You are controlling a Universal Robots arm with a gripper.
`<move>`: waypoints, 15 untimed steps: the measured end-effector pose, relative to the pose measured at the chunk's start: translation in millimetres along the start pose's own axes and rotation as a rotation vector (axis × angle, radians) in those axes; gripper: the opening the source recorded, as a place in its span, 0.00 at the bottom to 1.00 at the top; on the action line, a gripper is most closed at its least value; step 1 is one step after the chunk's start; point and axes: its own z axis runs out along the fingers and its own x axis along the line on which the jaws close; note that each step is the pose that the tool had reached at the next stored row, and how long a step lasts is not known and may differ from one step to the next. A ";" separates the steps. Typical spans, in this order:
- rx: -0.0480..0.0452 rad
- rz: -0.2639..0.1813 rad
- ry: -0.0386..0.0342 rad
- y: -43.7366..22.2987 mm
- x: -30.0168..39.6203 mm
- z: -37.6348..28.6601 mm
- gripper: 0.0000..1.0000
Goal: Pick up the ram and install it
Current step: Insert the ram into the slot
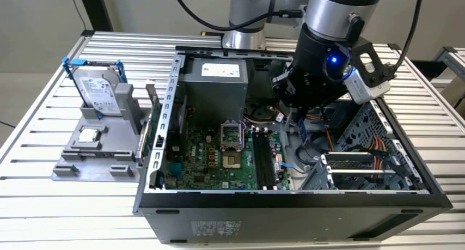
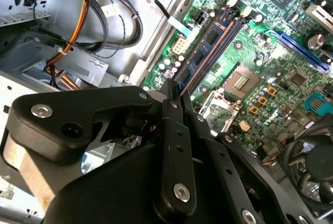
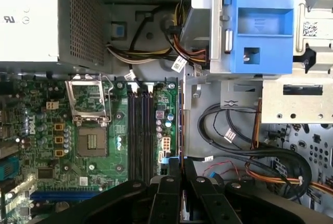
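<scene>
The gripper [image 1: 299,131] hangs inside the open computer case [image 1: 291,198], over the motherboard [image 1: 218,157], just beside the long black memory slots [image 1: 263,160] on the side toward the drive cage [image 1: 371,152]. Its fingers [image 2: 177,146] are pressed together on the ram [image 2: 205,52] — a thin blue-green stick held on edge, running out from the fingertips above the board in the second wrist view. In the first wrist view the ram [image 3: 180,125] appears as a narrow strip beside the slots [image 3: 139,130]; it seems not yet seated, though the angle is poor. Outside the case, near the tabletop's far corner on the exterior view's left, a grey stand [image 1: 98,146] holds a hard drive [image 1: 98,92] upright — a small square chip [image 1: 89,134] lies in front of it.
</scene>
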 end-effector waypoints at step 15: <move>0.0002 0.000 -0.0012 -0.1 1.8 3.9 0.00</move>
